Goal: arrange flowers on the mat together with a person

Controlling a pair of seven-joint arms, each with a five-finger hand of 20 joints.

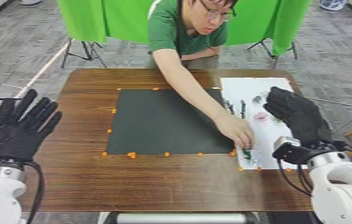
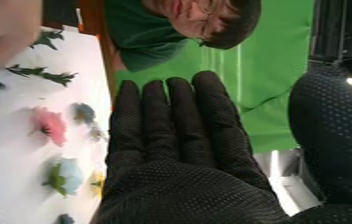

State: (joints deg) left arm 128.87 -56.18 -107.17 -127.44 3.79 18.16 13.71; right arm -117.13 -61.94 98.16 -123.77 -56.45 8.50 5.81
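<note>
In the head view, your left hand (image 1: pixel 14 135) is spread at the wooden table's (image 1: pixel 155 185) left side; your right hand (image 1: pixel 299 114) is over the smooth white sheet (image 1: pixel 259 159), a person's hand (image 1: pixel 235 131) at its left edge.

Right wrist view: your right hand (image 2: pixel 190 192) has straight fingers; ruffled pink flower (image 2: pixel 48 122) and leafy stems (image 2: pixel 41 73) lie on the sheet.

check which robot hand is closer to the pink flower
Right. The right hand is just beside the pink flower, at the edge of the white sheet; the left hand is far off, across the black mat.
</note>
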